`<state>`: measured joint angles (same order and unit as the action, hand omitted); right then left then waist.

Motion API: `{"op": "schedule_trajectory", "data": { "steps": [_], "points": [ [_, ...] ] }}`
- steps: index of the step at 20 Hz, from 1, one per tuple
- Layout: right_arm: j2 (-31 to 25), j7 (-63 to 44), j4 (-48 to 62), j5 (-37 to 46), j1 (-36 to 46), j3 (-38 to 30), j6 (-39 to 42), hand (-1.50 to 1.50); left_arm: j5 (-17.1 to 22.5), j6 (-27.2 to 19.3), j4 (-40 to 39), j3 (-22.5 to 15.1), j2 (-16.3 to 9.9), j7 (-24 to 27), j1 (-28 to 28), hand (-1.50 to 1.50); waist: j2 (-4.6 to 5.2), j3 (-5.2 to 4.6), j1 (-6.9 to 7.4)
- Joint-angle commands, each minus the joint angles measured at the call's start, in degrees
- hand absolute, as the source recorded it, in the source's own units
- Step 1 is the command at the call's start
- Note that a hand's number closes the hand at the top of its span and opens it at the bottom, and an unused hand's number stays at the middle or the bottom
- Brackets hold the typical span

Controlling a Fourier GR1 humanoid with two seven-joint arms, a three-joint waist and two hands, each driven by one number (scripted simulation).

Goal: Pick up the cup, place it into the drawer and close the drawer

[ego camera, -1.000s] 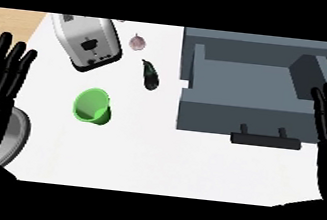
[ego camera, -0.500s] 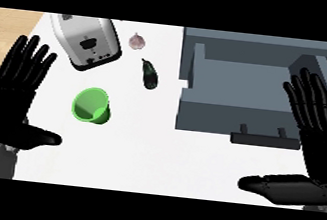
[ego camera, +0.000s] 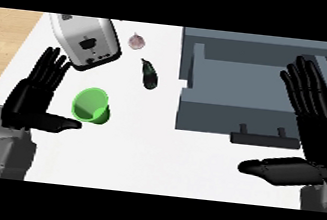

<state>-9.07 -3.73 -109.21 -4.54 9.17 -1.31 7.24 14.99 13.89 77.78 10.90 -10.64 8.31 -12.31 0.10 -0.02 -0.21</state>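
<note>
A green cup (ego camera: 92,105) stands upright on the white counter (ego camera: 154,151), left of centre. My left hand (ego camera: 32,98) is open just left of it, fingers straight and thumb pointing at the cup's base, not touching it. The grey drawer (ego camera: 233,109) stands pulled open at the right, its dark handle (ego camera: 265,139) facing me. My right hand (ego camera: 315,133) is open over the drawer's right side, thumb stretched out below the handle.
A silver toaster (ego camera: 88,41) stands at the back left. A dark eggplant (ego camera: 149,74) and a pale garlic bulb (ego camera: 137,41) lie between the toaster and the drawer. The counter's left edge runs beside my left forearm.
Both hands have moved inward and forward from the view's sides. The left hand has come close to the cup. Cup and drawer have not moved.
</note>
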Motion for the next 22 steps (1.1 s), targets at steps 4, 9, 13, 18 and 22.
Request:
{"op": "schedule_trajectory", "data": {
  "steps": [4, 9, 13, 18, 22],
  "points": [
    [-1.18, -2.34, 2.76, -0.86, 6.39, -2.61, 0.27, -1.50, -4.12, 0.24, -17.53, 2.17, -1.49, 9.11, -4.40, -1.50, 0.03, -0.01, -0.06],
    [-0.41, -1.04, -1.60, -0.65, 0.70, -2.40, 1.06, -1.50, -5.34, 3.23, -29.19, 3.72, -4.21, 15.85, -6.21, -1.50, -0.04, -0.01, -0.18],
    [-3.58, -2.29, 1.16, -4.24, 4.33, -6.28, 3.80, -1.50, -9.00, 2.03, -38.98, 3.17, -3.54, 24.05, -7.52, -1.50, 0.03, -0.02, -0.30],
    [-0.91, -4.12, 2.59, -0.54, 9.04, -3.39, -0.14, -1.50, -12.31, 3.19, -55.73, 4.20, -5.77, 35.83, -12.53, -1.50, 0.32, -0.12, -0.79],
    [-2.47, -5.20, 3.13, -3.14, 10.45, -5.73, 1.38, -1.50, -13.65, 1.06, -62.24, 4.43, -4.87, 40.47, -16.34, -1.50, 0.31, -0.12, -0.87]
  ]
}}
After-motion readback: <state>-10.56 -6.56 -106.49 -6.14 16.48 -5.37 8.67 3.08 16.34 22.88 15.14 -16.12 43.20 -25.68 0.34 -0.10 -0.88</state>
